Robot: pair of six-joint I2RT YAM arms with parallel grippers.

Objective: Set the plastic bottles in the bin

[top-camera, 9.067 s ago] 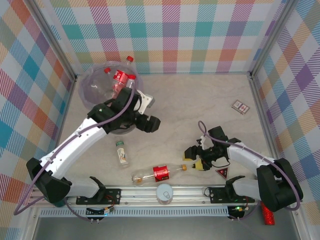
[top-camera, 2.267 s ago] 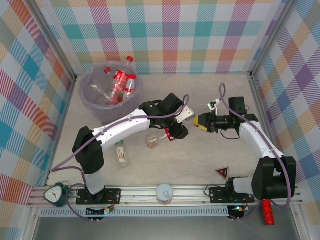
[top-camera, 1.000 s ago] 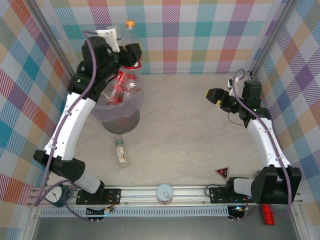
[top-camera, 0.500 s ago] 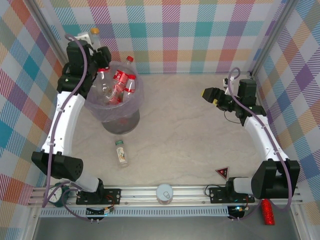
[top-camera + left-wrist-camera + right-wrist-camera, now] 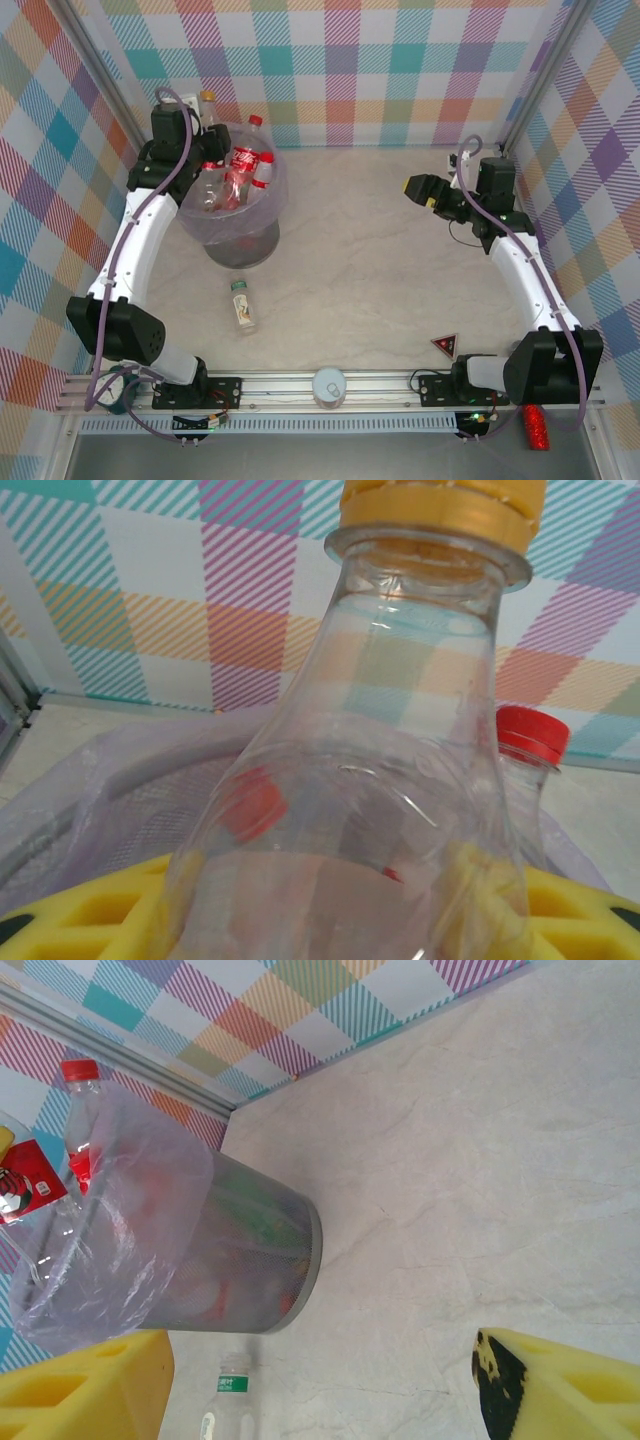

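Observation:
My left gripper (image 5: 196,125) is raised at the back-left rim of the bin (image 5: 222,230) and is shut on a clear plastic bottle with a yellow cap (image 5: 207,99), held cap up. In the left wrist view the bottle (image 5: 390,730) stands between my yellow fingers (image 5: 70,915) over the bin (image 5: 90,790). Several red-capped bottles (image 5: 243,160) stick out of the bin. A small green-labelled bottle (image 5: 241,305) lies on the table in front of it. My right gripper (image 5: 420,188) hangs open and holds nothing above the table's right side; its view shows the bin (image 5: 240,1260) and the lying bottle (image 5: 225,1400).
A red triangular piece (image 5: 445,346) lies at the front right. On the front rail are a white round object (image 5: 328,385) and a small clock (image 5: 115,388). A red glittery stick (image 5: 535,425) lies outside at the lower right. Checked walls enclose the table.
My left gripper has carried the yellow-capped bottle from the table up to the bin's back-left rim. The right arm has risen away from the table.

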